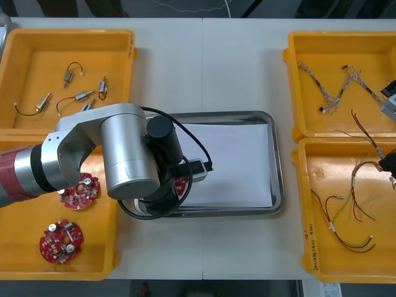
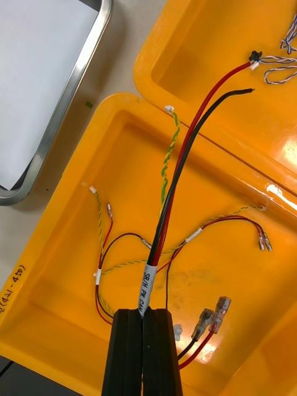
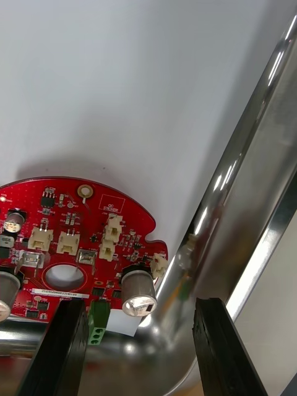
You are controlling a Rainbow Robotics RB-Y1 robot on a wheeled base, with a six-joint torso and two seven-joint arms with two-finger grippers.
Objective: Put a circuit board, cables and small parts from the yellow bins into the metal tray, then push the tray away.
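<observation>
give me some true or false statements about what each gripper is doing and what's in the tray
1. The left gripper is open over a red circuit board lying in the metal tray. True.
2. The right gripper is open and empty. False: it is shut on a red and black cable.
3. The tray is bare metal inside. False: its inside is white.
4. Two more circuit boards lie in the near left yellow bin. True.

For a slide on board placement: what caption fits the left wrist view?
Open left gripper over the red board, which rests in the tray beside its wall.
</observation>
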